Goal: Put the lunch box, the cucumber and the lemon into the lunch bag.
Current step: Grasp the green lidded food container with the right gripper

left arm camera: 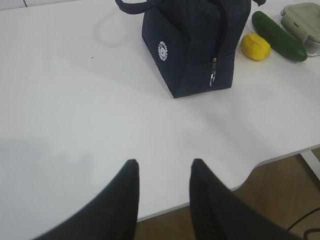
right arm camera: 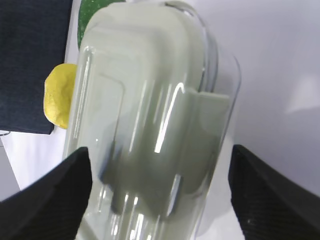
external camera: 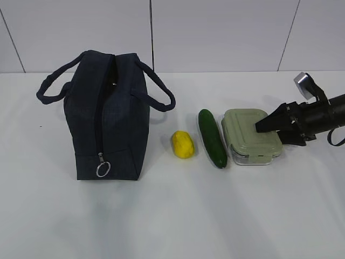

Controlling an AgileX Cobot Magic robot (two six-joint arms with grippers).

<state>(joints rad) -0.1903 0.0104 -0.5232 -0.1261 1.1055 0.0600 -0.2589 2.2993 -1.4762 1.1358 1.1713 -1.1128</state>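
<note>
The lunch box [external camera: 251, 136] stands on the white surface [external camera: 178, 216] at about 3 o'clock from the middle of the exterior view, with its pale green lid on top. The cucumber [external camera: 212, 137] lies just beside it at its 9 o'clock side, and the lemon [external camera: 183, 144] lies near the cucumber, again toward 9 o'clock. The lunch bag [external camera: 108, 116] stands upright further toward 9 o'clock, apart from the lemon, with its zipper running down the front face and a silver ring pull [external camera: 103, 169] low on it. The right gripper [right arm camera: 160, 187] comes in from 3 o'clock and its jaws stand wide open, one on each side of the lunch box; they have no hold of it. The left gripper [left arm camera: 162, 172] hangs above the bare surface near its front edge, well apart from the bag, with its jaws partly open and nothing between them.
</note>
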